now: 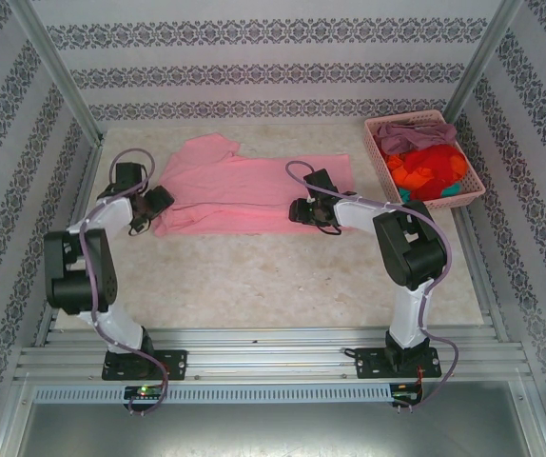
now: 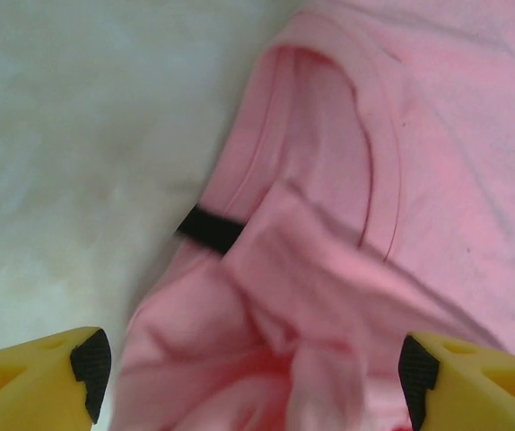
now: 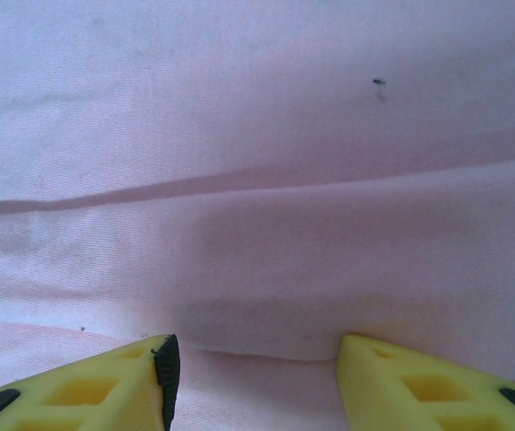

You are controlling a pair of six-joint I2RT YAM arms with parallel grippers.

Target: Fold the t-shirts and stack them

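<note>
A light pink t-shirt [image 1: 235, 195] lies spread across the middle of the table. My left gripper [image 1: 159, 202] sits at its left end, by the neck. In the left wrist view the left gripper [image 2: 253, 368] stands wide open, with bunched pink cloth [image 2: 437, 162] lying loose between the yellow fingers [image 2: 33, 382] and a black label [image 2: 208, 229] at the collar. My right gripper [image 1: 299, 209] rests on the shirt's right part. Its fingers [image 3: 105, 386] stand apart over a flat fold of the pink cloth [image 3: 257, 180], the right gripper [image 3: 253, 355] pinching nothing.
A pink lattice basket [image 1: 383, 157] stands at the back right and holds a mauve shirt [image 1: 416, 133], an orange-red one [image 1: 425, 171] and a teal one [image 1: 458, 164]. Patterned walls and metal posts close in the table. Bare tabletop [image 1: 254, 286] lies in front of the pink shirt.
</note>
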